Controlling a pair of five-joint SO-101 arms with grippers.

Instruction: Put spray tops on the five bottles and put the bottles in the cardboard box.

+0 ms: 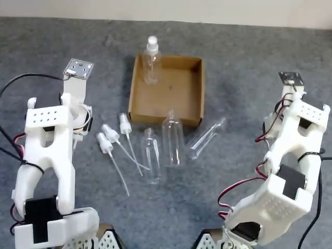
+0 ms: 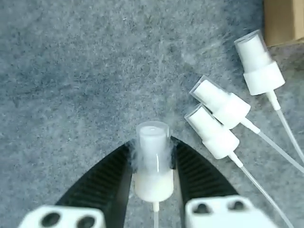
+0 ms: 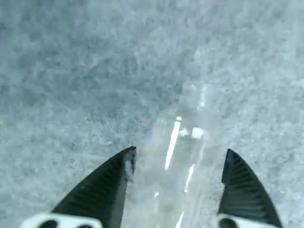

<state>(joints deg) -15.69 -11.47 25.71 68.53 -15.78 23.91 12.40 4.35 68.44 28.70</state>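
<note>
– Spray top (image 2: 153,178), where?
– Pinched in the left gripper (image 2: 152,146), over the table's (image 1: 249,62) left side; three more spray tops (image 2: 221,107) lie just beside.
– And the right gripper (image 3: 178,159)?
– Open around a clear bottle (image 3: 175,142). The cardboard box (image 1: 136,98) sits toward the far edge, with one capped bottle (image 1: 151,59) inside.

Robotics lab bench, grey felt tabletop (image 1: 244,57), wired left arm (image 1: 46,150), right arm (image 1: 290,171)

Counting five clear bottles: capped bottle (image 1: 151,66), short bottle (image 1: 151,154), wide bottle (image 1: 173,139), slim bottle (image 1: 206,137), bottle under right gripper. Counting five spray tops: fitted top (image 1: 152,44), held top (image 2: 153,161), and three loose: first top (image 2: 260,66), second top (image 2: 221,102), third top (image 2: 213,135). Seeing one cardboard box (image 1: 165,119) and two arms: left arm (image 1: 49,155), right arm (image 1: 290,171).
</note>
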